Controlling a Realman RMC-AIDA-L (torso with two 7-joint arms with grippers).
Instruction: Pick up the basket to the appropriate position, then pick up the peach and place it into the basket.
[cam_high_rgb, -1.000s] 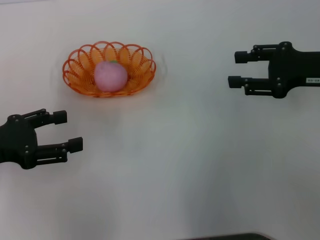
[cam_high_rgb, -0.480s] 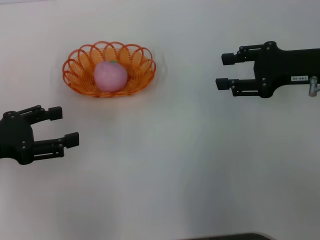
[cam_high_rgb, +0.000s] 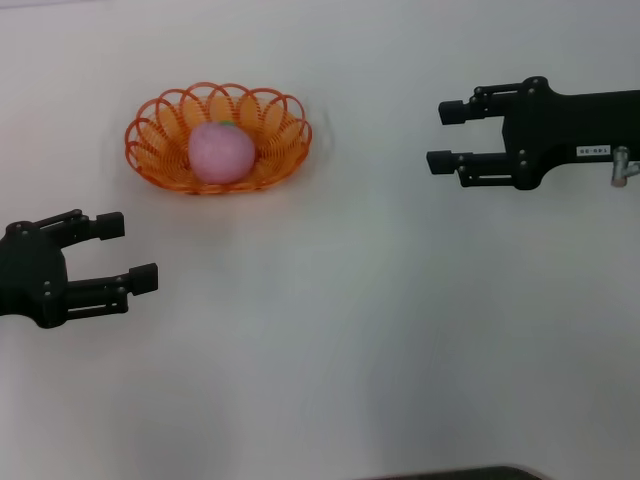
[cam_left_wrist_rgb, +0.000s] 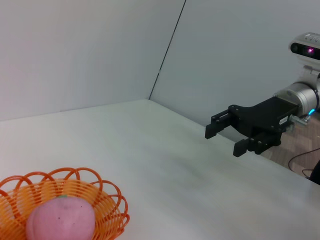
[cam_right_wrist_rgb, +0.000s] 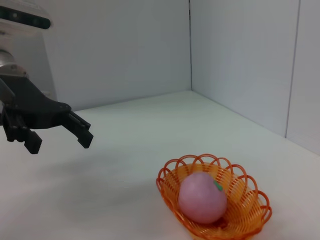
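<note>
The orange wire basket (cam_high_rgb: 160, 150) rests on the white table at the far left, and the pink peach (cam_high_rgb: 221, 152) lies inside it. Both also show in the left wrist view as basket (cam_left_wrist_rgb: 107, 197) and peach (cam_left_wrist_rgb: 60, 219), and in the right wrist view as basket (cam_right_wrist_rgb: 250, 200) and peach (cam_right_wrist_rgb: 201, 197). My left gripper (cam_high_rgb: 128, 252) hovers open, nearer than the basket and to its left, empty. My right gripper (cam_high_rgb: 444, 136) is open and empty at the far right, well apart from the basket. It appears across the table as the right gripper (cam_left_wrist_rgb: 224, 136); the left gripper (cam_right_wrist_rgb: 59, 134) shows likewise.
White walls meet in a corner behind the table. A dark edge (cam_high_rgb: 450, 473) runs along the near side of the table.
My right gripper has drifted left toward the table's middle. My left gripper pulled back to the left about a second ago and has held still since. Basket and peach have not moved.
</note>
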